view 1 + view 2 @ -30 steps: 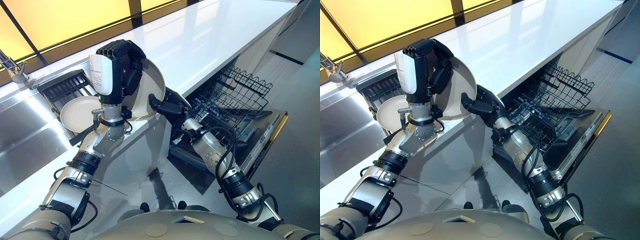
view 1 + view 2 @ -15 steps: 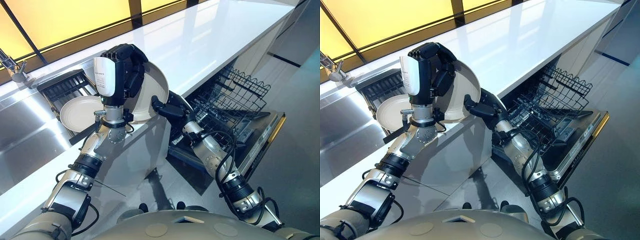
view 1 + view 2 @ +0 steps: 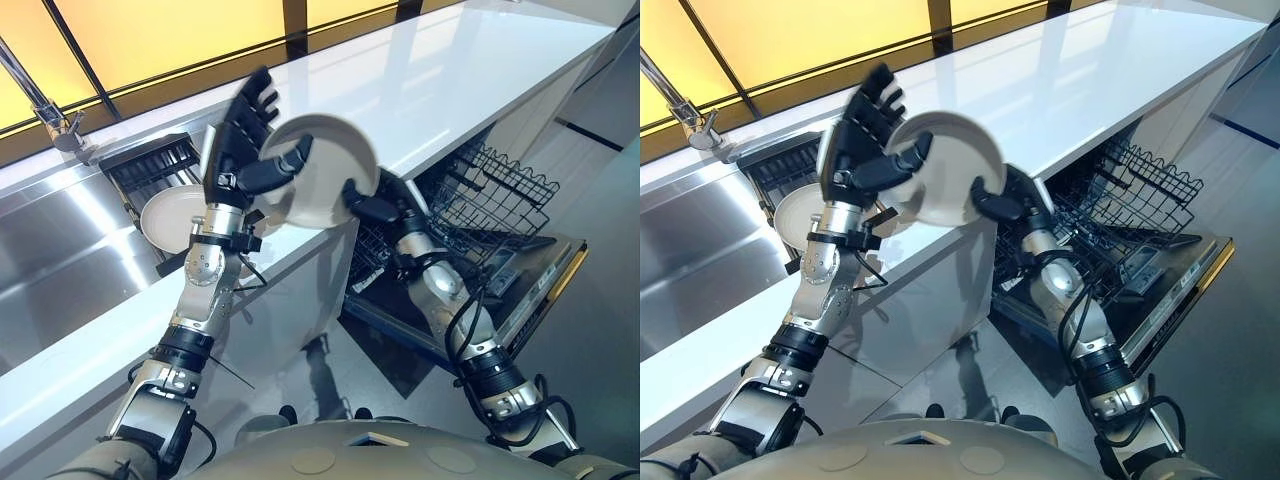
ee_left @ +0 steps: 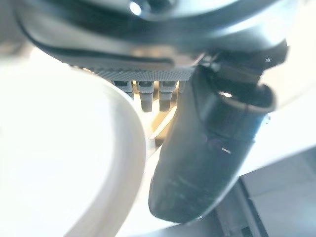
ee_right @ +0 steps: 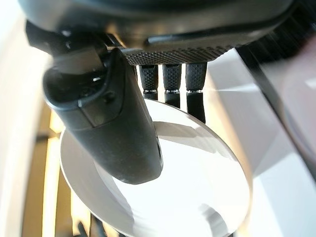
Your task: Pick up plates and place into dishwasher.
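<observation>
A cream plate (image 3: 330, 175) is held upright above the counter's front edge. My right hand (image 3: 375, 208) is shut on its lower right rim; in the right wrist view the thumb (image 5: 118, 128) lies on the plate (image 5: 197, 182) face with the fingers behind it. My left hand (image 3: 228, 160) stands at the plate's left side with its fingers straight and spread, and its thumb (image 4: 207, 148) reaches across beside the plate's rim (image 4: 74, 163). A second cream plate (image 3: 168, 218) lies by the dark drying rack (image 3: 150, 165) behind the left arm.
The dishwasher stands open at the right, its wire rack (image 3: 490, 195) pulled out over the lowered door (image 3: 545, 290). The white counter (image 3: 440, 70) runs to the far right. A steel sink (image 3: 60, 250) with a faucet (image 3: 45, 105) lies at the left.
My left hand's fingers have uncurled from the plate and now stand spread. The right hand keeps the rim, and the plate has shifted right. The camera has moved too.
</observation>
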Controlling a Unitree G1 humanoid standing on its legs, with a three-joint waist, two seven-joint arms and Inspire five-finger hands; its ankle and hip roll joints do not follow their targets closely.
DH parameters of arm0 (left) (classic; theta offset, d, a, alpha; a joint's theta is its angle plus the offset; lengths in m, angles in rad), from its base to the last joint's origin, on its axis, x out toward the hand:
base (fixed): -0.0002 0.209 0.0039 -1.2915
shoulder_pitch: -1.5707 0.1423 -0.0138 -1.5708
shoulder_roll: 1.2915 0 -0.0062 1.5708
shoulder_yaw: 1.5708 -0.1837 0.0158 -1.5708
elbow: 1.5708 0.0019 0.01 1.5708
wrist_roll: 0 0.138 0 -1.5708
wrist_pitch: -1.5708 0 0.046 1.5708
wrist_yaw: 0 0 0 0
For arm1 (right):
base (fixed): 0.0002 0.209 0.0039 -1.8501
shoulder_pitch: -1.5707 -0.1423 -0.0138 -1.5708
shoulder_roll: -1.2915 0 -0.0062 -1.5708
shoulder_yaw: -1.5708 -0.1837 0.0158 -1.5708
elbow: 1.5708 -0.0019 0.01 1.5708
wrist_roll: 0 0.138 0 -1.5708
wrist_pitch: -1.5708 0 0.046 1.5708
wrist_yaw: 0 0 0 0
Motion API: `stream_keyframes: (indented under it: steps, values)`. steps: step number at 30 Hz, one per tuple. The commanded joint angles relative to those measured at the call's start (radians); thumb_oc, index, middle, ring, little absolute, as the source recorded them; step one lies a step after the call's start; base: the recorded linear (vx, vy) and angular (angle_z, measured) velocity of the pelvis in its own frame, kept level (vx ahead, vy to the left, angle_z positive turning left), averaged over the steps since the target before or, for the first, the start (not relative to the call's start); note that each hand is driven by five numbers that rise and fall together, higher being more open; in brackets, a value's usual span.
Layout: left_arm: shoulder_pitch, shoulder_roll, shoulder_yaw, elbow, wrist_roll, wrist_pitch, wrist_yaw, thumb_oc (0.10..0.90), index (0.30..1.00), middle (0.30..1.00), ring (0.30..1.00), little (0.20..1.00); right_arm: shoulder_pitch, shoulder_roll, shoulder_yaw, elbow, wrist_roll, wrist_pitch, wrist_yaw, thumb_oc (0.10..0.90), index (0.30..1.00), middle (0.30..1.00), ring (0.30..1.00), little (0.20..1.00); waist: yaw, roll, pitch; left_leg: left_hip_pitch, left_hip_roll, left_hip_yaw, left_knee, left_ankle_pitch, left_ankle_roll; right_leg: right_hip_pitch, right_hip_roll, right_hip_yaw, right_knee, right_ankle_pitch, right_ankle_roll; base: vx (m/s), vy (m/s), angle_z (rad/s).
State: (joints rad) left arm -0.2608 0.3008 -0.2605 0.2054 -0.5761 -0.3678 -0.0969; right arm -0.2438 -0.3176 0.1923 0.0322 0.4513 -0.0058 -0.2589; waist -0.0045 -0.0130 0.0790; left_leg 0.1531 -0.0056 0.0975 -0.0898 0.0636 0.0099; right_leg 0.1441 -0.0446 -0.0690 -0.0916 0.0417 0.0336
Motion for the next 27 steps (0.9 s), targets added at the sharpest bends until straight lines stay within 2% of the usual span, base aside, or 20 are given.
stream_keyframes:
  steps: [1,8,10,13,15,19,23,27]
  values:
    - [-0.109,-0.022,-0.001,-0.033,-0.092,-0.047,-0.058,0.800,0.900,0.900,0.900,0.900,-0.297,-0.066,-0.160,-0.013,-0.108,-0.219,-0.105,0.100,0.300,0.300,0.300,0.200,-0.008,0.016,-0.047,0.025,-0.049,-0.064,0.004,-0.119,0.044,-0.012,0.067,-0.049,0.085,-0.118,-0.003,0.00,0.000,0.00]
    - [-0.139,0.026,0.031,-0.021,-0.120,-0.048,-0.045,0.800,0.900,0.900,0.900,0.900,-0.438,-0.262,-0.175,0.194,-0.199,-0.229,-0.238,0.100,0.300,0.300,0.300,0.200,0.010,0.009,-0.053,0.026,-0.054,-0.086,0.003,-0.119,0.036,0.005,0.068,-0.052,0.068,-0.113,-0.001,0.00,0.003,0.01]
    - [-0.147,0.048,0.047,0.008,-0.136,-0.058,-0.052,0.800,0.900,0.900,0.900,0.900,-0.476,-0.313,-0.177,0.250,-0.281,-0.213,-0.289,0.100,0.300,0.300,0.300,0.200,0.015,0.005,-0.056,0.025,-0.054,-0.091,0.003,-0.118,0.032,0.009,0.067,-0.053,0.063,-0.112,0.001,0.01,0.005,0.08]
    - [-0.151,0.085,0.064,0.044,-0.134,-0.070,-0.053,0.800,0.900,0.900,0.900,0.900,-0.548,-0.438,-0.159,0.397,-0.439,-0.180,-0.384,0.100,0.300,0.300,0.300,0.200,0.025,-0.001,-0.057,0.022,-0.057,-0.100,0.003,-0.117,0.029,0.012,0.067,-0.052,0.056,-0.108,0.004,0.02,0.005,0.12]
    - [-0.152,0.105,0.077,0.055,-0.127,-0.069,-0.048,0.800,0.900,0.900,0.900,0.900,-0.572,-0.501,-0.139,0.463,-0.542,-0.132,-0.413,0.100,0.300,0.300,0.300,0.200,0.031,-0.005,-0.057,0.020,-0.058,-0.104,0.003,-0.113,0.028,0.013,0.066,-0.054,0.054,-0.107,0.005,0.02,0.005,0.09]
    - [-0.134,0.157,0.124,0.047,-0.047,-0.057,0.043,0.800,0.900,0.900,0.900,0.900,-0.580,-0.628,-0.090,0.576,-0.777,-0.012,-0.364,0.100,0.300,0.300,0.300,0.200,0.041,-0.012,-0.056,0.015,-0.058,-0.112,0.003,-0.106,0.027,0.011,0.065,-0.058,0.055,-0.105,0.008,0.05,-0.002,0.07]
    - [-0.103,0.221,0.190,0.023,0.111,-0.019,0.166,0.800,0.900,0.900,0.900,0.900,-0.520,-0.707,-0.084,0.627,-0.886,0.082,-0.301,0.100,0.300,0.300,0.300,0.200,0.045,-0.017,-0.049,0.010,-0.057,-0.125,0.003,-0.096,0.027,0.009,0.062,-0.066,0.064,-0.105,0.008,0.10,-0.013,0.04]
    - [-0.084,0.275,0.240,-0.032,0.186,0.025,0.213,0.800,0.900,0.900,0.900,0.900,-0.467,-0.759,-0.127,0.681,-0.891,0.120,-0.299,0.100,0.300,0.300,0.300,0.200,0.051,-0.013,-0.028,0.004,-0.051,-0.138,0.003,-0.084,0.025,0.000,0.060,-0.077,0.087,-0.110,0.006,0.08,-0.029,0.13]
